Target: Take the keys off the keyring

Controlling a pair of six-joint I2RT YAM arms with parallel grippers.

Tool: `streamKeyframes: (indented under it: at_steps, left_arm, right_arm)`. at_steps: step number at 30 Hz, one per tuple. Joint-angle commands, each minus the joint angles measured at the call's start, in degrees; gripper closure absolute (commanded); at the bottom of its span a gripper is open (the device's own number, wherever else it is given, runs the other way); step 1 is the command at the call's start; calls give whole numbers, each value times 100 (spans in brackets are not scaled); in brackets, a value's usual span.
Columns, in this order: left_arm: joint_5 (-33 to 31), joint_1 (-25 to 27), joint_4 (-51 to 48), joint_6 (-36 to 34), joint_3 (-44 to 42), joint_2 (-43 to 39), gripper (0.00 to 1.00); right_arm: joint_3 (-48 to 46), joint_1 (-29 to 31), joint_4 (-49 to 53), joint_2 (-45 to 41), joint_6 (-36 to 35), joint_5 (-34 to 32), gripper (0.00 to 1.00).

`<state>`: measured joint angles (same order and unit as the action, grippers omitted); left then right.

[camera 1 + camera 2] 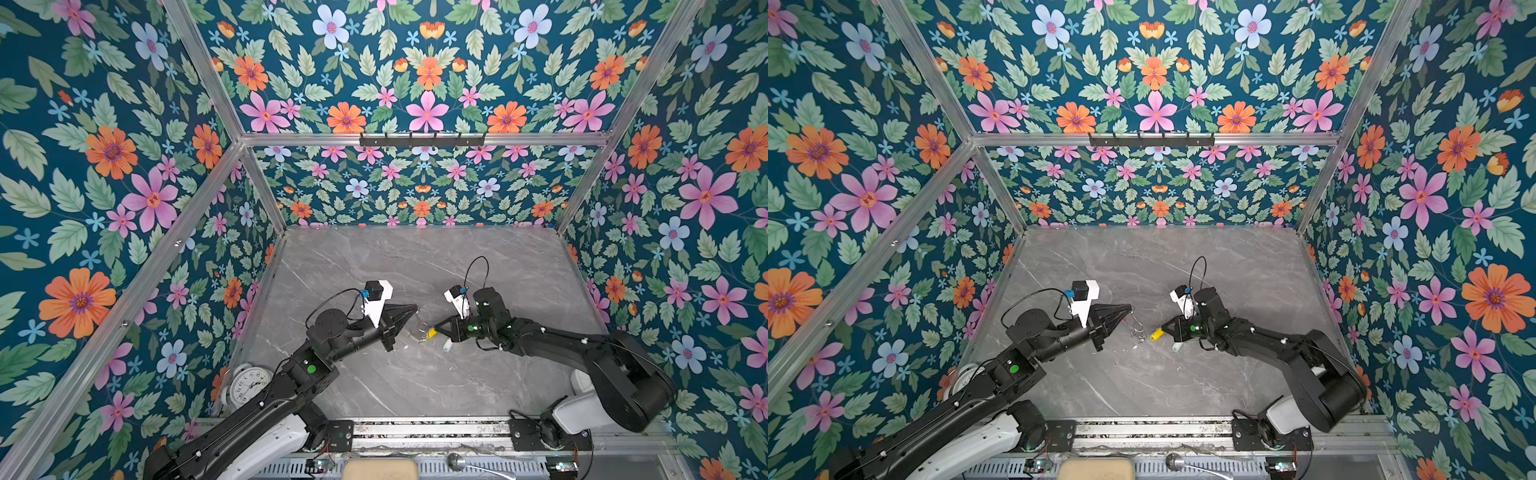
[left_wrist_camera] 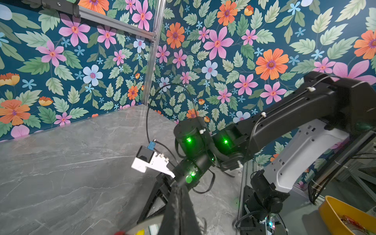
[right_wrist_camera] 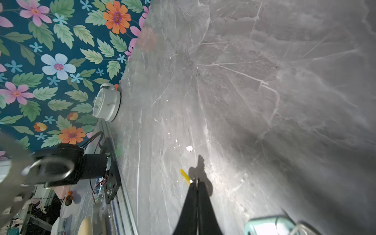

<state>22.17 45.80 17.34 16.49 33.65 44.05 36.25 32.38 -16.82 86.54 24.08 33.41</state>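
Both top views look steeply down from high above the tabletop [image 1: 415, 257], sharing its whole surface. The left wrist camera looks low across the tabletop toward the right arm [image 2: 295, 116]; the right wrist camera, close above the tabletop, faces its clock [image 3: 106, 102] corner.

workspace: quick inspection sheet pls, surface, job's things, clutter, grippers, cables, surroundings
surface: grey marble-look tabletop, a few white flecks.
job's things: keyring rings between left gripper and right gripper; yellow-tagged key at the right tip; pale-tagged key just below the right gripper in both top views; cannot tell if either is off the ring.
clutter: white alarm clock at the near left corner.
grippers: left jaws shut beside the keyring, grip unclear; right jaws shut on the yellow-tagged key.
cables: black camera cables loop above each wrist, apart from the keys.
surroundings: floral walls, aluminium frame, hook rail.
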Motion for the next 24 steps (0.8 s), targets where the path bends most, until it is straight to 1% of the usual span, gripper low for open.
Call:
streamKeyframes:
  at_steps: [1, 5, 11, 12, 14, 16, 19, 21, 24]
  left_arm:
    - [15, -1, 278, 61, -16, 24, 100]
    - [-81, -1, 287, 84, -81, -2, 100]
    - [-69, 6, 314, 95, -93, 42, 100]
    - [-73, 0, 314, 100, -95, 51, 100]
    - [-77, 6, 305, 100, -105, 67, 100]
    - [-90, -1, 305, 105, -113, 75, 100]
    - [-103, -1, 296, 129, -113, 99, 100]
    - [-108, 0, 305, 140, -106, 119, 100]
    - [-125, -1, 305, 142, -95, 139, 100]
  right_arm:
    - [181, -1, -556, 480, 141, 201, 100]
    - [429, -1, -462, 1131, 160, 52, 100]
    - [714, 4, -57, 1566, 150, -329, 100]
    - [754, 3, 28, 1630, 147, -421, 98]
    - [804, 4, 109, 1696, 157, -546, 88]
    - [818, 5, 149, 1714, 167, -641, 74]
    - [793, 1, 131, 1662, 151, -753, 59]
    - [753, 5, 67, 1576, 165, -766, 53]
    - [666, 5, 37, 1258, 176, -862, 49]
